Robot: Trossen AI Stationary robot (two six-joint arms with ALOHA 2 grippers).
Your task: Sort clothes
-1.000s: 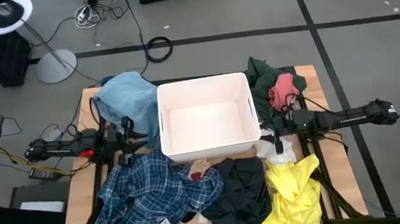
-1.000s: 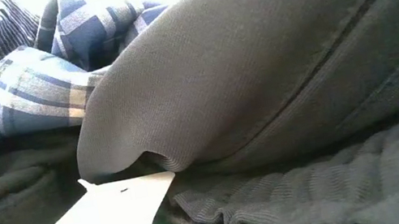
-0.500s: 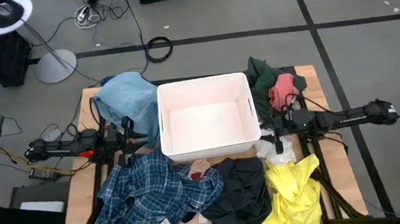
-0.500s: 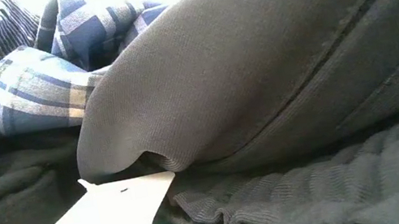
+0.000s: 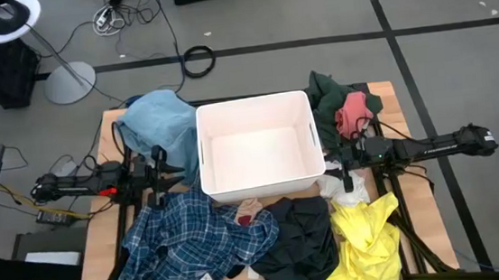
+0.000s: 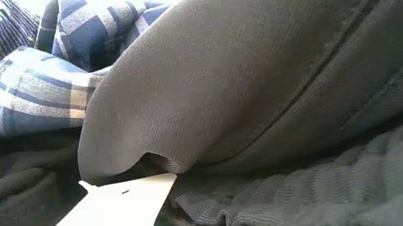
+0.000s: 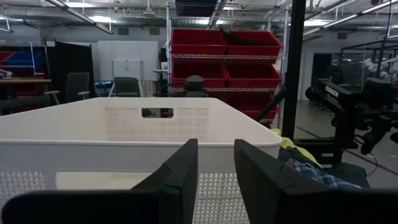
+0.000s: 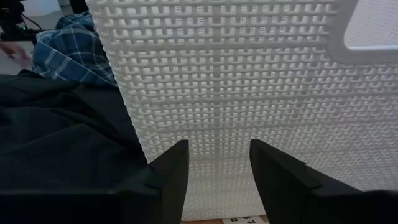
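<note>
white bin [image 5: 254,121], red shelf bins [image 7: 225,43]

Clothes [image 5: 206,243] lie around the central bin [image 5: 256,146].

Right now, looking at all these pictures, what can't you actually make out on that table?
- Low view: the black garment fills the picture; bin and both arms are hidden behind it.
- High view: whatever lies under the blue plaid shirt is covered; the yellow garment is cut off by the bottom edge.
- Right wrist view: the white bin wall blocks its inside.
</note>
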